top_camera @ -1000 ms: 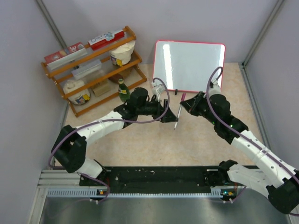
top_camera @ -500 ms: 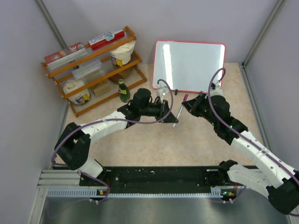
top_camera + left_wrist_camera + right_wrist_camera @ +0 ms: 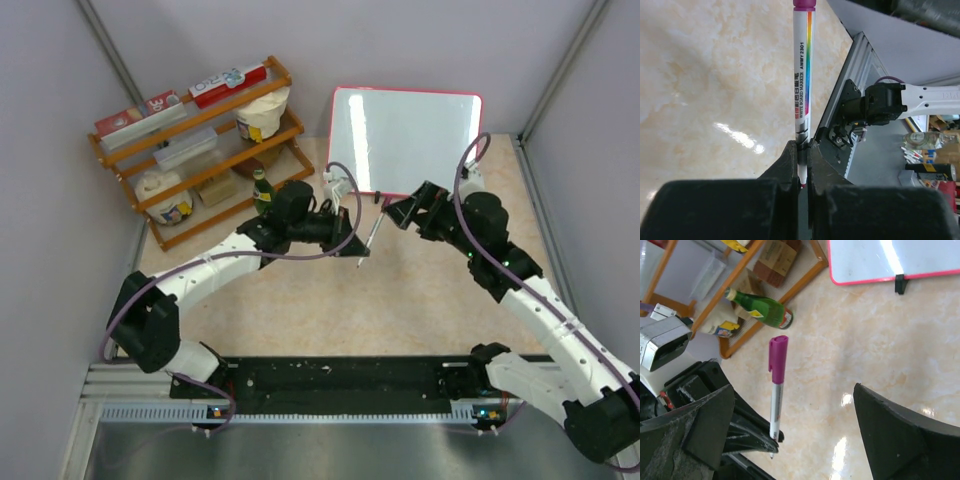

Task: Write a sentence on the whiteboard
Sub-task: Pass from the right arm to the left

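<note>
At centre of the top view, the marker (image 3: 367, 240) has changed hands: the left gripper (image 3: 352, 246) now clamps its tail, and the right gripper (image 3: 402, 212) has sprung open. Above them, the whiteboard (image 3: 405, 140) shows no writing.

Handover done. The left gripper (image 3: 802, 150), open beside the marker (image 3: 802, 85) a second ago, is now clamped shut on its lower barrel. The right gripper (image 3: 402, 212), which had pinched the magenta cap end, has let go. Its jaws are now spread wide, and it has drawn back a little toward the whiteboard (image 3: 410, 140), clear of the marker. The marker has shifted slightly left with the left arm, and that arm's wrist is now nearer the green bottle (image 3: 263, 192).
</note>
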Controlling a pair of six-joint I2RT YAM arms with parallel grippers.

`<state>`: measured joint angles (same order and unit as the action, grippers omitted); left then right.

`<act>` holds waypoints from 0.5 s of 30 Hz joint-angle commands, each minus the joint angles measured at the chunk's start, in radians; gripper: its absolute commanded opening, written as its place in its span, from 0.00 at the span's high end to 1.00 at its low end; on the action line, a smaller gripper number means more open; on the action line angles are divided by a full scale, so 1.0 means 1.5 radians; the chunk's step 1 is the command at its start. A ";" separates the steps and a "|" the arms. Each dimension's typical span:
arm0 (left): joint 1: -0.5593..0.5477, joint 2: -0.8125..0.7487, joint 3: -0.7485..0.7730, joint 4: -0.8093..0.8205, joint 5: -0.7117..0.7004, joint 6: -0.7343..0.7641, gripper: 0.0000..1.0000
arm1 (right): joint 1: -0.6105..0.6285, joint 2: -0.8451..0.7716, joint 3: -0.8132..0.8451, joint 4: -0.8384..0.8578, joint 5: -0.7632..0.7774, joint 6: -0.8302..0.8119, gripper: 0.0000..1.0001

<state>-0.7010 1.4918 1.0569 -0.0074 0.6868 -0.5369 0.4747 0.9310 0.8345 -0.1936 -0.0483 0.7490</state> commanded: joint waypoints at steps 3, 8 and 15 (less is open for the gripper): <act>0.057 -0.097 0.065 -0.131 0.011 0.102 1.00 | -0.098 0.019 0.089 0.021 -0.265 -0.085 0.01; 0.086 -0.134 0.108 -0.223 0.069 0.171 1.00 | -0.104 0.051 0.117 0.051 -0.452 -0.108 0.01; 0.086 -0.147 0.158 -0.315 0.169 0.244 1.00 | -0.099 0.074 0.066 0.241 -0.587 0.016 0.01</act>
<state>-0.5709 1.2926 1.2343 -0.3775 0.8242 -0.2653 0.3241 1.0332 0.9577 -0.0578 -0.7486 0.6762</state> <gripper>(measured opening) 0.038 0.987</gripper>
